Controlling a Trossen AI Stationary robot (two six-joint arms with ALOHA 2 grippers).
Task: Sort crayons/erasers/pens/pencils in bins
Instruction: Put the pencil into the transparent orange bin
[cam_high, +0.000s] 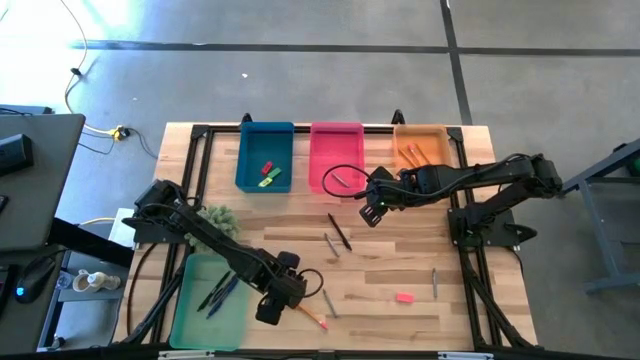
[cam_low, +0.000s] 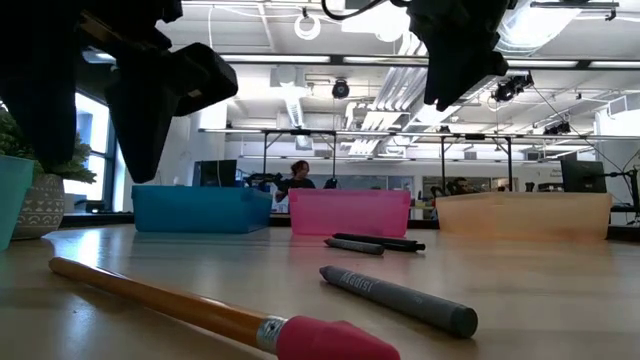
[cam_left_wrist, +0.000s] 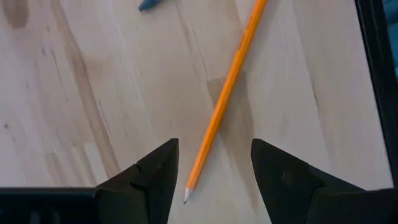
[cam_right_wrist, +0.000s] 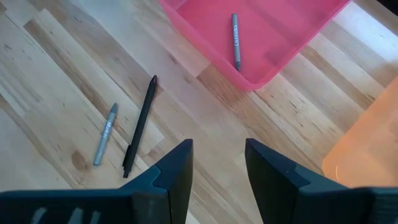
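Note:
An orange pencil (cam_left_wrist: 227, 87) lies flat on the wooden table near its front edge, next to the green bin (cam_high: 195, 318), which holds dark pens (cam_high: 222, 292). My left gripper (cam_left_wrist: 214, 146) hangs open just above the pencil. Its fingers stand on either side of the sharpened end (cam_left_wrist: 186, 196) without touching it. My right gripper (cam_high: 375, 210) is open in the air in front of the pink bin (cam_right_wrist: 273, 56), where one grey crayon (cam_right_wrist: 236, 38) lies. The blue bin (cam_high: 250, 165) holds erasers (cam_high: 268, 172). The orange bin (cam_high: 432, 158) holds pencils (cam_high: 410, 153).
Loose on the table are a black pen (cam_high: 340, 232) beside a crayon (cam_high: 330, 245), a crayon (cam_high: 328, 302) just right of the pencil, another crayon (cam_high: 435, 283) and a red eraser (cam_high: 404, 297). A small potted plant (cam_high: 217, 217) stands at the left.

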